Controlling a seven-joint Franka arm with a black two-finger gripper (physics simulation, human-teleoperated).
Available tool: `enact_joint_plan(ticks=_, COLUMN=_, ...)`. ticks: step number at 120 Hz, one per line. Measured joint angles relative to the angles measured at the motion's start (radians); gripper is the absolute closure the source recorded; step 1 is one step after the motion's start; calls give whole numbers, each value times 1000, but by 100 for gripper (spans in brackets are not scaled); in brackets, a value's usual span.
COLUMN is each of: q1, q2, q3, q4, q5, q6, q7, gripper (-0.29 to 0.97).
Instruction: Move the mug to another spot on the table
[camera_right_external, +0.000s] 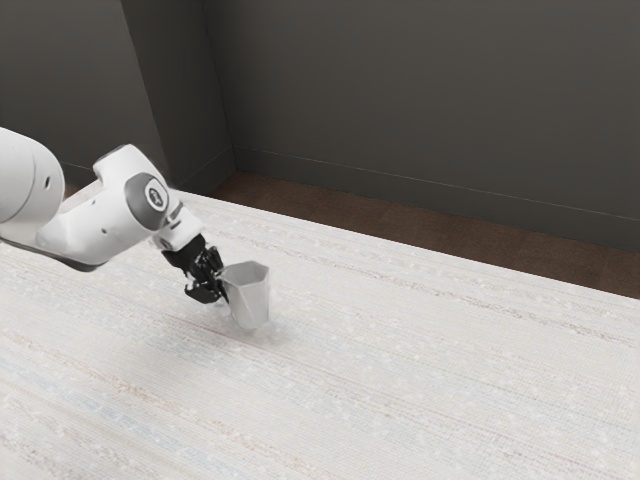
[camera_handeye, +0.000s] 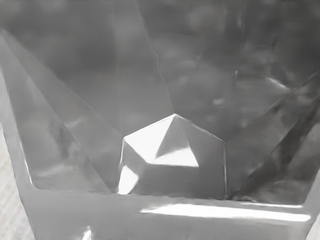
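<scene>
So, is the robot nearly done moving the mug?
Grabbing looks done: the fingers grip the mug at its side. Right now it's tilted and seems barely off the table. Still left: carrying it somewhere new and setting it down.

Soft even light, dim walls (camera_right_external: 400, 90), faint shadow beside the mug (camera_right_external: 250, 295), glints inside.

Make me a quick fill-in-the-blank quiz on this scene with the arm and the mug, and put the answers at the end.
1. The gripper is right beside the mug, on the exterior view's ____ side of it.
2. The mug's colour is ____.
3. The number of mugs on the pale table is ____.
Missing words: left; grey; one.
</scene>
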Motion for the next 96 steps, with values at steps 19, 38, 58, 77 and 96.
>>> enact_joint_plan(ticks=19, q1=5, q2=13, q3=0, q4=2, q5=-9, q6=1, q7=23, gripper=63)
enact_joint_plan(ticks=38, q1=5, q2=38, q3=-9, q4=3, q5=-20, q6=-1, q7=39, gripper=65)
enact_joint_plan(ticks=58, q1=5, q2=56, q3=-13, q4=5, q5=-32, q6=-2, q7=53, gripper=65)
enact_joint_plan(ticks=77, q1=5, q2=79, q3=-13, q4=16, q5=-41, q6=-8, q7=63, gripper=53)
enact_joint_plan(ticks=96, q1=6, q2=109, q3=-9, q4=30, q5=-71, q6=-34, q7=71, gripper=26)
